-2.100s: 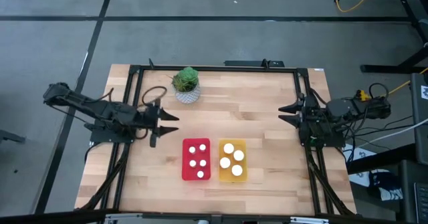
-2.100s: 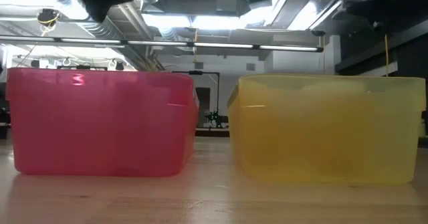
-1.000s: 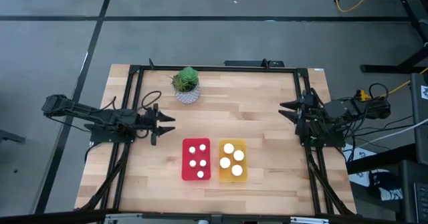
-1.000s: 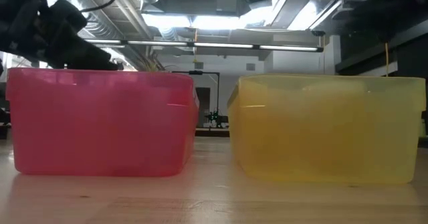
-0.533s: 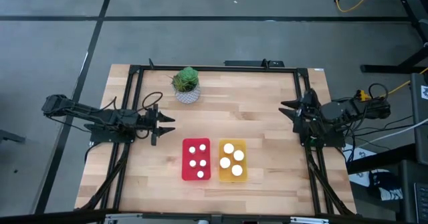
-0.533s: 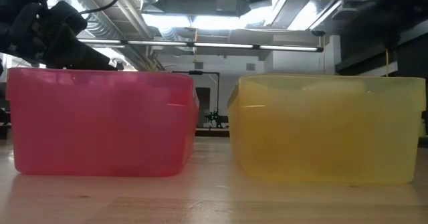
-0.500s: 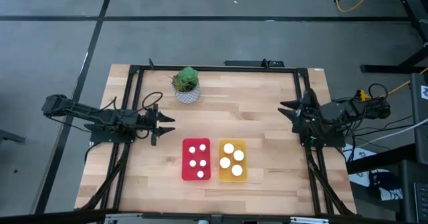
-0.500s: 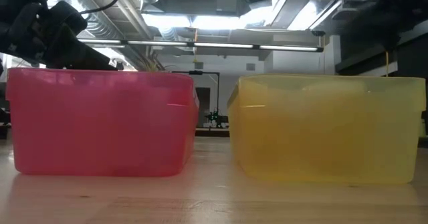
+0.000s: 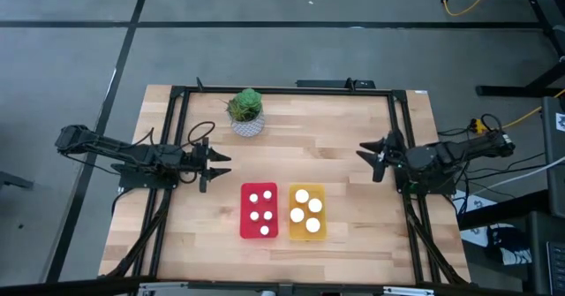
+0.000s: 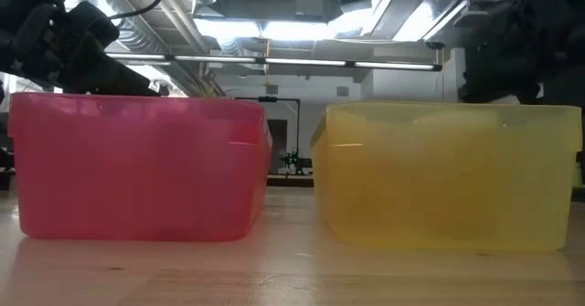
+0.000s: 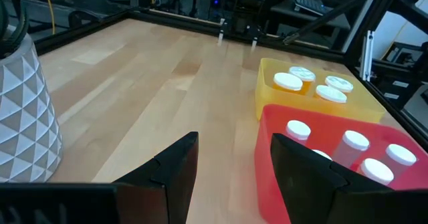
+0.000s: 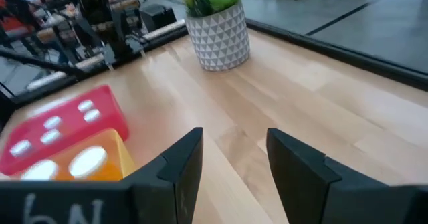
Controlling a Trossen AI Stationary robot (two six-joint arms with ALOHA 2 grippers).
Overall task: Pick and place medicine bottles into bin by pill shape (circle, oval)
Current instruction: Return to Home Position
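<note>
The medicine bottles stand upright in two bins near the table's front middle. Several small white-capped bottles [image 9: 255, 215] are in the red bin [image 9: 244, 210]. Several larger white-capped bottles [image 9: 302, 195] are in the yellow bin [image 9: 321, 215]. Both bins also show in the left wrist view, the red bin [image 11: 274, 120] and the yellow bin [image 11: 267, 83]. My left gripper [image 9: 221, 164] is open and empty at the table's left, left of the red bin. My right gripper [image 9: 371, 155] is open and empty at the table's right, to the right of and beyond the yellow bin.
A potted green plant in a white patterned pot [image 9: 246, 112] stands at the far left of the table; it also shows in the right wrist view [image 12: 217, 30]. A black frame [image 9: 282, 90] runs around the table's edges. Bare wood lies between the two grippers.
My right gripper has moved toward the table's left, out from the right edge over the wood, and stays open. The bins and bottles have not moved.
</note>
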